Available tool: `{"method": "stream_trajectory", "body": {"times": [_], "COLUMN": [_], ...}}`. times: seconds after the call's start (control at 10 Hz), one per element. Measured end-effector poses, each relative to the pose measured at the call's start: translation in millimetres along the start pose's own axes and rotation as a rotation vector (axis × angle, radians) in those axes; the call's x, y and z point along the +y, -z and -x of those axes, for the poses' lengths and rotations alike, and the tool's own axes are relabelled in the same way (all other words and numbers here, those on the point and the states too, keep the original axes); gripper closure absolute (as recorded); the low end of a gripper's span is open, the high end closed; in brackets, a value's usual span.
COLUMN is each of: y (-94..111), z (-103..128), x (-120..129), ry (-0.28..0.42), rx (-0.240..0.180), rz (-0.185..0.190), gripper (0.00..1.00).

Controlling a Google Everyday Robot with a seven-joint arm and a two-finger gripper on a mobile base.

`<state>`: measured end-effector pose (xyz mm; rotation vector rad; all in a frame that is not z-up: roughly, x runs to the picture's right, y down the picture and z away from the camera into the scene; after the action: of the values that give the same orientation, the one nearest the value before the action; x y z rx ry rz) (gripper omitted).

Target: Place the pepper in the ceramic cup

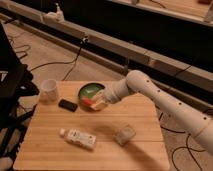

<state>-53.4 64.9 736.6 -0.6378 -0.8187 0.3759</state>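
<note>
The white ceramic cup stands at the back left of the wooden table. My gripper is over the front rim of the green bowl, well right of the cup. It is shut on a red pepper that shows at the fingertips. The white arm reaches in from the right.
A black rectangular object lies between the cup and the bowl. A white bottle lies on its side at the front left. A crumpled clear wrapper lies at the front middle. Cables run on the floor behind.
</note>
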Motion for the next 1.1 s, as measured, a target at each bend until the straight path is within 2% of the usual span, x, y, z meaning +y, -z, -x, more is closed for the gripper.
{"method": "stream_trajectory", "body": {"times": [0.1,0.2,0.3,0.4,0.5,0.6,0.7,0.8,1.1], "y": [-19,-44,-56,-77,-97,-112,-120,-123,-121], "z": [23,52,68,97,131,169,193,207,206], "x": [-7,-13,-17,-23,-32,-41,-44,-45,-46], "ry": [0.042,0.087,0.107,0.132,0.150,0.164,0.178,0.184,0.183], "rx": [0.006,-0.006,-0.022,-0.058,-0.117,-0.197,-0.258,-0.290,-0.293], "rz": [0.014,0.023,0.024,0.025,0.020,0.002,-0.009,-0.015,-0.019], "gripper": [0.99,0.99,0.99,0.99,0.99,0.99,0.99,0.99,0.99]}}
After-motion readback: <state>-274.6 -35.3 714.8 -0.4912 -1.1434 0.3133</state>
